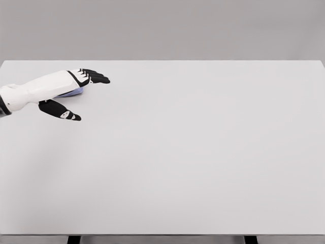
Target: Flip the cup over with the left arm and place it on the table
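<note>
Fingers [96, 77] of the left robot hand [76, 94] stretch out straight toward the right, dark against the pale surface, while the thumb [61, 111] angles away below them, nearer the camera. The robot hand is spread rather than closed; whether it touches anything cannot be told from this view. Its white forearm [35, 89] enters from the picture's left edge, over the far-left part of the bench [193, 152].

Tucked under the palm, between the straight fingers and the thumb, a small sliver of pale bluish-lavender shows: this appears to be the cup [73, 92]. Most of it is hidden by the white wrist and palm, so its pose, upright or tipped, cannot be judged. It sits directly beneath the robot hand, on the bench's left side toward the far edge.

A plain grey wall [162, 28] stands behind the bench.
</note>
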`<state>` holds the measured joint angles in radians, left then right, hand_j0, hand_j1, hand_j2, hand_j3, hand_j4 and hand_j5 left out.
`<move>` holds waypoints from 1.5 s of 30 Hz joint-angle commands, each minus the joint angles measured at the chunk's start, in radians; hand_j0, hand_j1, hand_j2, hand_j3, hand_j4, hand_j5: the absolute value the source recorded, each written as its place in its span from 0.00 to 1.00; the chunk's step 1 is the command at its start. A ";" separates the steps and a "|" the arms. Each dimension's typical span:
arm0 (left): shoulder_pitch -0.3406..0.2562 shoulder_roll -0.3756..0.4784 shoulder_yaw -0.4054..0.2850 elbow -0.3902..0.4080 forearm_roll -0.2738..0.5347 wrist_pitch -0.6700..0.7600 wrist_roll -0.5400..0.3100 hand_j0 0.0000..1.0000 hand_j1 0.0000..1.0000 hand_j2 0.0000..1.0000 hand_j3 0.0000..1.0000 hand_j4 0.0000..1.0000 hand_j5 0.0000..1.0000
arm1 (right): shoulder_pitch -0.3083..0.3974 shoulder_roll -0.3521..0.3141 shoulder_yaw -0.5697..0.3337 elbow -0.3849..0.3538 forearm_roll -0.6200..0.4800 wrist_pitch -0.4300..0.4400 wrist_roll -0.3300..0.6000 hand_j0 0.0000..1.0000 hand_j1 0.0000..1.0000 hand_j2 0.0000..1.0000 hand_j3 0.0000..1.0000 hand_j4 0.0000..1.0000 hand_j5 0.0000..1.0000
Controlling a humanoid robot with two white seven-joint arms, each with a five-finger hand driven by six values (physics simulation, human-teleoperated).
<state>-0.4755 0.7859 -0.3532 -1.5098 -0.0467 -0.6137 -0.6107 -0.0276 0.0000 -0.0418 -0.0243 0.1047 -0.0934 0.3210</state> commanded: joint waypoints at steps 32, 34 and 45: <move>-0.439 0.088 -0.595 0.022 0.307 1.217 0.469 1.00 1.00 1.00 1.00 1.00 1.00 | 0.015 0.000 -0.001 0.004 0.000 0.000 0.000 1.00 1.00 1.00 1.00 1.00 1.00; -0.437 0.092 -0.604 0.020 0.334 1.224 0.531 1.00 1.00 1.00 1.00 1.00 1.00 | 0.015 0.000 -0.001 0.004 0.000 0.000 0.000 1.00 1.00 1.00 1.00 1.00 1.00; -0.416 0.072 -0.693 -0.040 0.162 1.223 0.540 1.00 1.00 1.00 1.00 1.00 1.00 | 0.015 0.000 -0.001 0.004 0.000 0.000 0.000 1.00 1.00 1.00 1.00 1.00 1.00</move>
<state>-0.8897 0.8653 -1.0337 -1.5461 0.1488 0.6072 -0.0741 -0.0123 0.0000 -0.0426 -0.0199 0.1046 -0.0934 0.3203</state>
